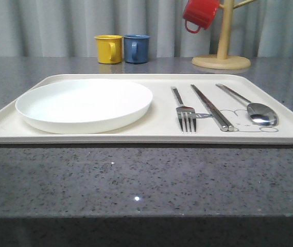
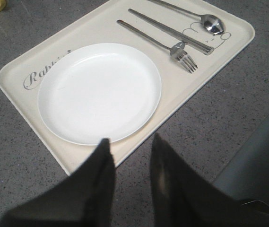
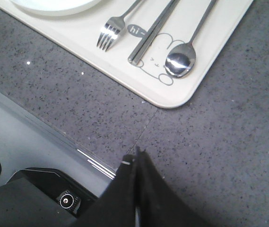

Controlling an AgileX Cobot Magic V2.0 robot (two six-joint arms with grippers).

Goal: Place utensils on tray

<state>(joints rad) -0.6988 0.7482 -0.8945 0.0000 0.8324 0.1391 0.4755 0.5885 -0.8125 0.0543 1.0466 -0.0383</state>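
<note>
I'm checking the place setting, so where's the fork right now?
In the front view the fork lies on the right half of the tray, between the white plate and the chopsticks.

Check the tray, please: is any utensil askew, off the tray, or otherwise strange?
Nothing stands out. The fork, chopsticks and spoon lie side by side on the tray, right of the plate, none over the rim. They fan slightly rather than lying parallel. The spoon's bowl rests on the rabbit drawing.

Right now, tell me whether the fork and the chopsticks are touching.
Apart. The right wrist view shows bare tray between the fork and the chopsticks along their length.
</note>
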